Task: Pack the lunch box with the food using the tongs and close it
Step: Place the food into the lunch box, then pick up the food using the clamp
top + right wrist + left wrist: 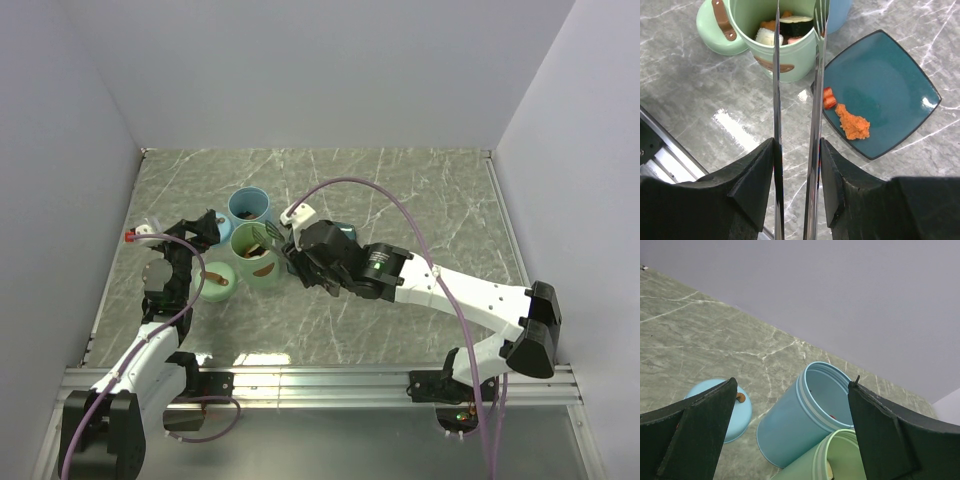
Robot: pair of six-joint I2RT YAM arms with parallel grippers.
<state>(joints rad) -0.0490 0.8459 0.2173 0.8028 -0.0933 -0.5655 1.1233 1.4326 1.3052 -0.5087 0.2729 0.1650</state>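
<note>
The lunch box stands in parts: an open green tier (790, 55) with rice rolls and orange pieces inside, and a blue tier (800, 425) behind it. My right gripper (797, 142) is shut on the silver tongs (776, 90), their two arms apart and their tips over the green tier's mouth. On the teal plate (890, 70) lie an orange chunk of food (853, 122) and small red-and-white bits (829, 98). My left gripper (794, 385) hangs open and holds nothing, just left of the tiers (255, 243).
A green lid (715, 25) with a brown strap lies left of the green tier. A blue lid (737, 412) with a brown knob lies flat near the blue tier. White walls close in the marble table (420, 200) at the back and sides; a metal rail (330, 380) runs along the near edge.
</note>
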